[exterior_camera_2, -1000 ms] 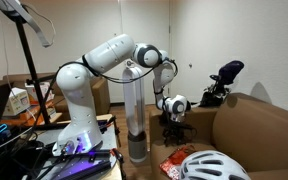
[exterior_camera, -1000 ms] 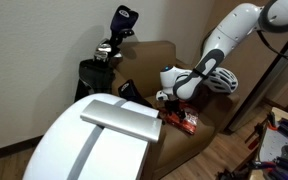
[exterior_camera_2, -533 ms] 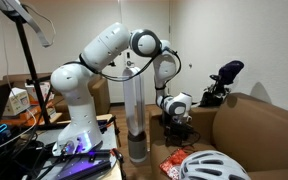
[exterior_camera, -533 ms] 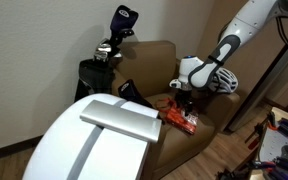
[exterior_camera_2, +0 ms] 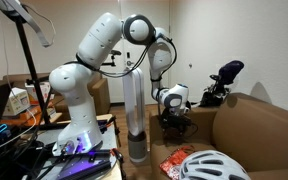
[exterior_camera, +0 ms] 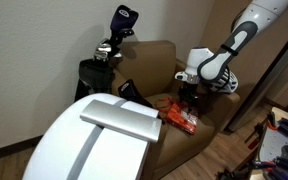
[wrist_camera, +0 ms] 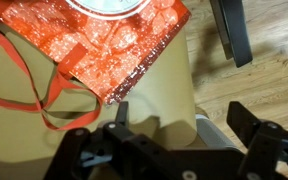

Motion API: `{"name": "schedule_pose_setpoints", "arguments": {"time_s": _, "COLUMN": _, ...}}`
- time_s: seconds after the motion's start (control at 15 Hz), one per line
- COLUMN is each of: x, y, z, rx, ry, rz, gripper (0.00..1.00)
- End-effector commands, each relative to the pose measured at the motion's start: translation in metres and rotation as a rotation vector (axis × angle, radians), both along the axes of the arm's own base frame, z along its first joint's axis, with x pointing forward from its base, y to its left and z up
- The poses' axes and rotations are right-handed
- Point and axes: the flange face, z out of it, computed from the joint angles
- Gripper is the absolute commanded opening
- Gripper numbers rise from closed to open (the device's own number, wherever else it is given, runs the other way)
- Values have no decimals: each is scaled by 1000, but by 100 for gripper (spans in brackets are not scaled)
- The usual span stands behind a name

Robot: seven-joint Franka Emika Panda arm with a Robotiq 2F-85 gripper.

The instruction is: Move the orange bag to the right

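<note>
The orange bag [exterior_camera: 181, 120] lies flat on the seat of the brown armchair [exterior_camera: 154, 55], near its front edge. It also shows low in an exterior view [exterior_camera_2: 174, 160]. In the wrist view it is a glittery orange-red packet [wrist_camera: 114, 45] with a pale round mark and thin red loops at its left. My gripper [exterior_camera: 189, 97] hangs just above the bag's far side, pointing down. In the wrist view its fingers [wrist_camera: 179, 125] are wide apart with the tan cushion's edge and wooden floor between them. It also shows in an exterior view [exterior_camera_2: 172, 118].
A white bicycle helmet [exterior_camera: 226, 82] sits on the chair's arm behind my wrist, and shows in an exterior view [exterior_camera_2: 214, 166]. A black triangular item lies on the seat's other side. A black golf bag [exterior_camera: 106, 58] stands behind the chair. Wooden floor [wrist_camera: 269, 70] lies beyond the cushion edge.
The arm has swung its upper links upward and the gripper has shifted toward the helmet side of the seat, staying above the orange bag. The bag has not moved.
</note>
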Motion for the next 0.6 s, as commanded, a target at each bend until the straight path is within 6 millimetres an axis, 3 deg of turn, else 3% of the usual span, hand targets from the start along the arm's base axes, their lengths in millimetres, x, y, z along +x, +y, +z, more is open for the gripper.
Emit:
{"name": "schedule_pose_setpoints", "arguments": {"time_s": 0.0, "x": -19, "y": 7, "z": 37, "rx": 9, "ry": 81, "rz": 51, "gripper": 100}}
{"name": "schedule_pose_setpoints", "arguments": {"time_s": 0.07, "x": -22, "y": 6, "z": 47, "rx": 15, "ry": 94, "rz": 61, "gripper": 100}}
{"name": "schedule_pose_setpoints", "arguments": {"time_s": 0.13, "x": -8, "y": 10, "z": 23, "rx": -4, "ry": 69, "rz": 33, "gripper": 100}}
{"name": "schedule_pose_setpoints", "arguments": {"time_s": 0.27, "x": -7, "y": 11, "z": 30, "rx": -12, "ry": 68, "rz": 39, "gripper": 100}}
{"name": "schedule_pose_setpoints", "arguments": {"time_s": 0.53, "x": -9, "y": 10, "z": 23, "rx": -17, "ry": 79, "rz": 38, "gripper": 100}}
